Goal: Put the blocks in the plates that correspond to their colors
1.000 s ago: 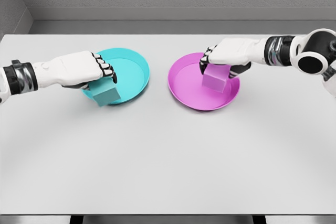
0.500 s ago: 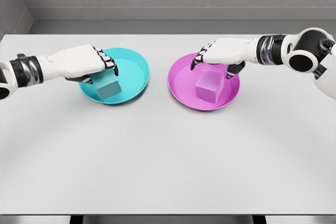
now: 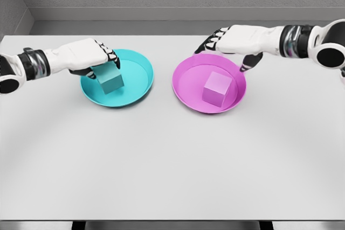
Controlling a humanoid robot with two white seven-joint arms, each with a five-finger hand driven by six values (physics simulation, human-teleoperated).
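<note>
The pink block (image 3: 217, 88) sits flat in the pink plate (image 3: 186, 82), near the right side of the dish, and nothing is touching it. The right hand (image 3: 230, 45) hangs over the far rim of that plate with its fingers spread apart and holding nothing, so the block looks like it is resting on its own. The thumb points down toward the plate's right edge but stays clear of the block. The blue-green block (image 3: 110, 79) is in the blue-green plate (image 3: 137, 76), on the left part of the dish. The left hand (image 3: 89, 57) is right up against it, with the fingers curled down over the block's top and far side. It looks to me like the hand has a grip on the block, but I cannot be sure how tight it is (the fingertips hide the spot where they meet the block). The block leans a bit, which may be because the fingers are holding it and it is not lying flat yet. Each block is with the plate of its own color, so the matching part of the job looks done. The pink side seems finished. On the blue-green side, I think the hand needs to let go so the block can settle down. Both plates rest on the white table (image 3: 172, 165), well apart from each other, so the two arms do not bump.
</note>
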